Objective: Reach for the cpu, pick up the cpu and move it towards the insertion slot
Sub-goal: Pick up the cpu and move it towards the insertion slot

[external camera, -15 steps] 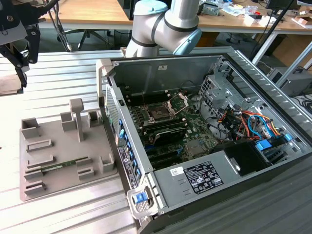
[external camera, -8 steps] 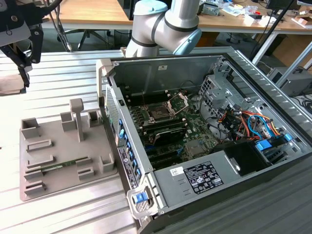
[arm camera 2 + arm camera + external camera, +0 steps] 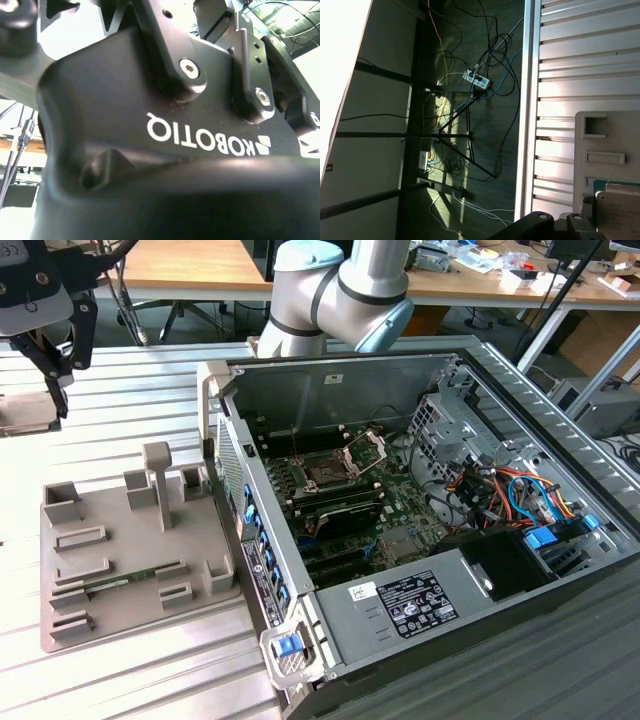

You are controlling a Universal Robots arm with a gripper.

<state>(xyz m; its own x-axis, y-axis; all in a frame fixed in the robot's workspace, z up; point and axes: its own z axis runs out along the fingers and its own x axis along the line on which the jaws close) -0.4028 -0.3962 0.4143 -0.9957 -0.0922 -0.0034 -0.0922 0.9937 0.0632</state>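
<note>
cpu: I'm pretty sure it's the pale square plate in the first wrist view. It's flat and matte with faint marks on top, and there's a teal-green edge just past it. It's square, so there's no long axis to speak of.

where it sits: between the fingertips, close to the gripper's black links. In the exterior view I honestly can't pick the chip out.

gripper: hangs at the exterior view's far left over the ribbed table. It carries the cpu. How wide it's set, can't tell.

cpu vs gripper: my read is the chip is held between the gripper's fingertips. The exact offset isn't clear.

slot: dark square centre, and its shiny metal frame looks flipped open. It's on the green board inside the open case.

slot vs gripper: well apart. The slot is off to the exterior view's right, beyond the tray and the case's near wall, and it sits down inside the case. The cpu side is the near one and the slot side the far one.

textures: the tray is moulded grey plastic with raised blocks and shallow rectangular recesses. The table is pale ribbed metal. The case is bare grey sheet steel. The gripper's housing in the second wrist view is matte black with hex screws.
</note>
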